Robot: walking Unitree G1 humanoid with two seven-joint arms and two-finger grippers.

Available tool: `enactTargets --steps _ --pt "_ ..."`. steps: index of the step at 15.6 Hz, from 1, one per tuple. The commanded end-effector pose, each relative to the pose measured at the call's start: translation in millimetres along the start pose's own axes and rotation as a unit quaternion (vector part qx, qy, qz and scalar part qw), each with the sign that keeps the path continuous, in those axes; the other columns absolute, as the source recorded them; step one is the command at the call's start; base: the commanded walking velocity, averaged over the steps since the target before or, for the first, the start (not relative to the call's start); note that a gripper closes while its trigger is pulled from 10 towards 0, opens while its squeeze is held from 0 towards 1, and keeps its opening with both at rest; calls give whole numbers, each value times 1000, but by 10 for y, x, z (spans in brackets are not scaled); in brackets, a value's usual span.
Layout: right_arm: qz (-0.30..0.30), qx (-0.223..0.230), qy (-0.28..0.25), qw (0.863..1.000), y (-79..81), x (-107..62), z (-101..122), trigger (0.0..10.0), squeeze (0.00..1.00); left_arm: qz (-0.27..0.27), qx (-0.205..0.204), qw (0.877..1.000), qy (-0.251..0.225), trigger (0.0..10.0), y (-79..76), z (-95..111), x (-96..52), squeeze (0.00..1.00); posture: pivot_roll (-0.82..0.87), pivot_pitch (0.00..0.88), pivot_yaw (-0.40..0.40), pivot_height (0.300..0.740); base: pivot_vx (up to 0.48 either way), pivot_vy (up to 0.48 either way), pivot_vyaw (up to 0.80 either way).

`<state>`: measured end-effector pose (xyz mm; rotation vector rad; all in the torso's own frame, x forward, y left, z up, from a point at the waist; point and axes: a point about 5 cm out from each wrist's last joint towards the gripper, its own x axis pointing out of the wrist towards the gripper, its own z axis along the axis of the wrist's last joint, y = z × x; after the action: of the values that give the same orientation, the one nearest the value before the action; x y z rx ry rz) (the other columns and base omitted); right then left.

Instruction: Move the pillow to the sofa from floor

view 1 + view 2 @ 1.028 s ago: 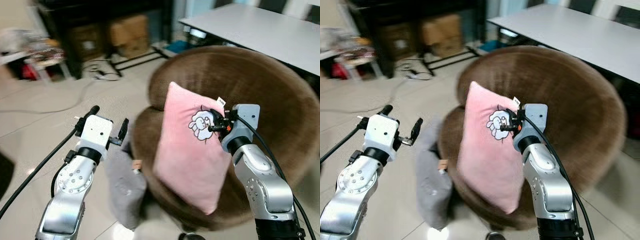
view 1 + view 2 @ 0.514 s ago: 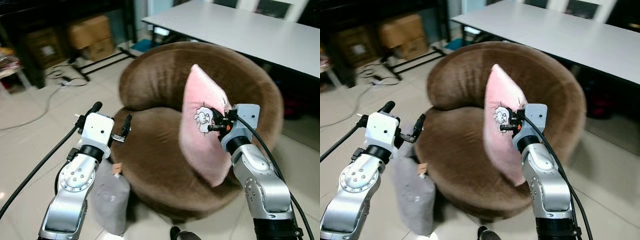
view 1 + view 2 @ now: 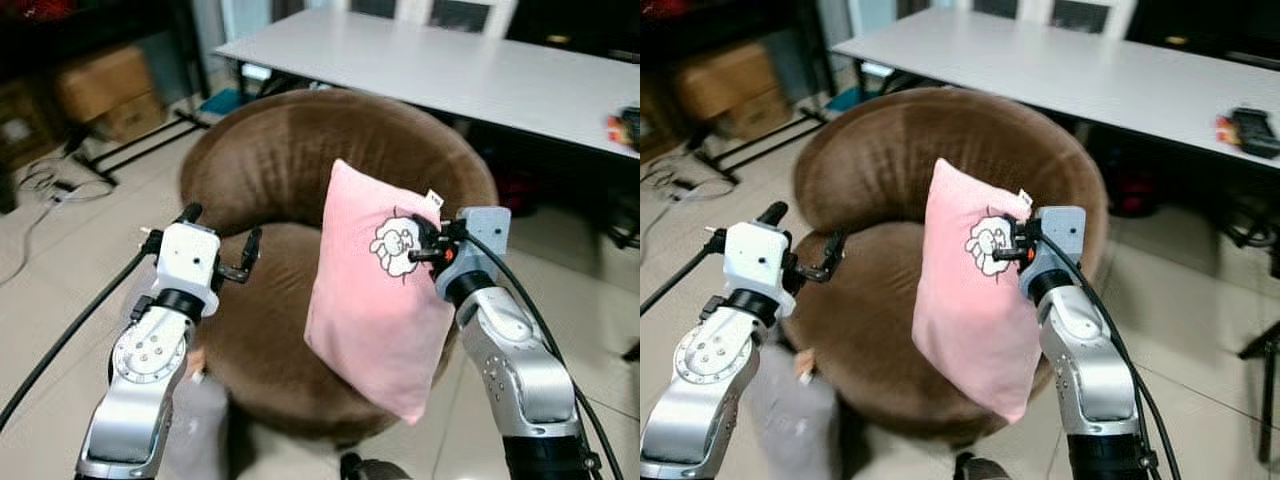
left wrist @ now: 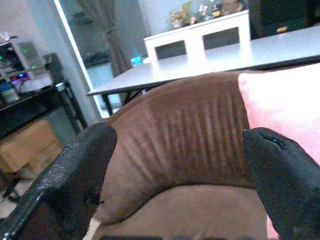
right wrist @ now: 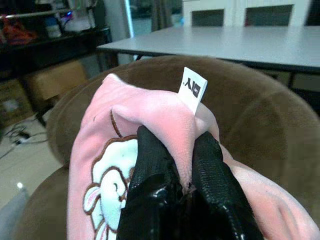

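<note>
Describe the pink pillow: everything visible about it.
The pink pillow is soft, plush-looking and roughly square, with a white cartoon bunny print outlined in brown near its upper edge and a small white tag at the top corner. It hangs in the air, tilted, one corner pointing down, over the front of the round brown sofa. The right tool is shut on a pinched fold of fabric beside the tag; nothing else visibly touches it.

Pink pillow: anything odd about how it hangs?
The pink square pillow with the bunny print dangles tilted from the right hand, pinched only at its upper edge by the tag, above the round brown sofa.
</note>
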<state>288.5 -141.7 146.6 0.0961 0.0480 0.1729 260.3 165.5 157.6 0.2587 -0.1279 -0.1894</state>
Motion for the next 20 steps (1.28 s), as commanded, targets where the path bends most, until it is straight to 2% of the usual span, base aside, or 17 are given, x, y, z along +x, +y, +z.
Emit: enactTargets --steps 1,6,8,11,15,20 --pt "6 -6 -35 999 23 32 151 10000 0 1 -3 1000 3 10000 16 -10 2 0 -27 0 9 740 289 0 0" --pt "9 -7 -43 999 22 39 166 10000 0 1 -3 1000 0 10000 29 -6 3 0 -26 0 10 740 299 0 -288" --pt "74 -10 -52 996 159 28 208 10000 0 0 -4 1000 -5 10000 36 7 -4 0 -27 0 12 740 285 0 0" --pt "117 -16 -56 991 245 23 238 10000 0 -2 -7 1000 -7 10000 35 8 -8 0 -27 0 12 740 282 0 0" --pt "112 -19 -53 992 224 32 233 10000 0 -3 -7 1000 -4 10000 27 -5 -21 0 -26 0 7 740 284 0 0" --pt "114 -24 -51 992 216 26 229 10000 0 -4 -8 1000 -2 10000 25 -19 -30 0 -27 0 7 740 280 0 -728"
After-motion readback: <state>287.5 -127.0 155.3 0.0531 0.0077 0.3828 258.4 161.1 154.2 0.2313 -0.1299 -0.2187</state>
